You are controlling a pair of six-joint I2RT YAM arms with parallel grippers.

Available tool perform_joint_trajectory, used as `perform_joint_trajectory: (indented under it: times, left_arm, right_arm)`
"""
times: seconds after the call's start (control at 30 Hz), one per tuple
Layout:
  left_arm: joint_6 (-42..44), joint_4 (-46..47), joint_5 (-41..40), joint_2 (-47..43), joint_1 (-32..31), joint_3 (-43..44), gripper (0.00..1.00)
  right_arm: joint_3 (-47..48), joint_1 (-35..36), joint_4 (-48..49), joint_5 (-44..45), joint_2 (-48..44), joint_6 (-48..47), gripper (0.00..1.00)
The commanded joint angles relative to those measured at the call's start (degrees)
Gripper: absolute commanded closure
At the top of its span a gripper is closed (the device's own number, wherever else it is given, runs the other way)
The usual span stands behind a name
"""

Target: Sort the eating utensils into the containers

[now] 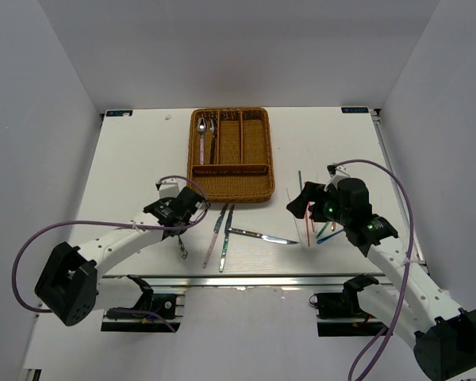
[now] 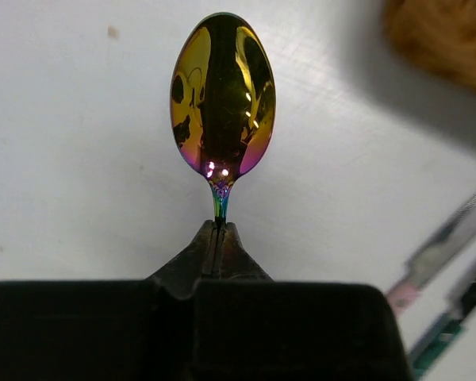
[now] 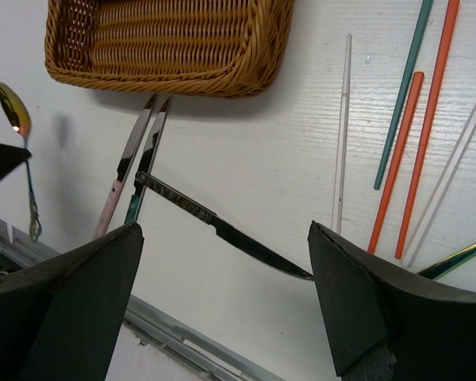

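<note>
My left gripper (image 2: 219, 228) is shut on the thin neck of a gold, rainbow-tinted spoon (image 2: 222, 95), whose bowl stands just past the fingertips. From above, the left gripper (image 1: 186, 216) sits left of the knives and the spoon's handle (image 1: 182, 244) trails toward the near edge. The wicker tray (image 1: 258, 171) holds two spoons (image 1: 201, 136) in its left slot. Three knives (image 1: 262, 236) lie on the table in front of the tray. Coloured chopsticks (image 3: 397, 159) lie to the right. My right gripper (image 3: 222, 262) hangs open above the crosswise knife (image 3: 222, 230), holding nothing.
A metal rail (image 3: 182, 337) runs along the table's near edge. A gold and green utensil (image 3: 456, 258) lies beside the chopsticks, partly behind my right finger. White walls close in the table on three sides.
</note>
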Motion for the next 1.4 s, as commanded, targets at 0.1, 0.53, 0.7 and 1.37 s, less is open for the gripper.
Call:
perform_joint_trajectory:
  times: [0.1,0.53,0.7,1.37]
  left_arm:
    - [11.6,2.1,-5.1,-2.3,-0.1,11.6,1.00]
    - [49.8,24.6,11.5,31.7,11.9,55.6,1.00]
    - [53.5,22.8,13.5,49.5,16.3,72.9,1.00]
    - [45.6,30.5,12.9,53.3,17.8,69.1,0.17]
  right_arm:
    - [0.5,0.3,2.1,0.1,-1.1,-0.7,0.11]
    - [3.2,0.2,1.3,1.0,1.5,-2.6,0.11]
    - [2.1,0.3,1.4,-1.9,0.8,-2.7,0.11]
    - [9.1,8.3,-0.4,3.6,13.0,0.0,0.11]
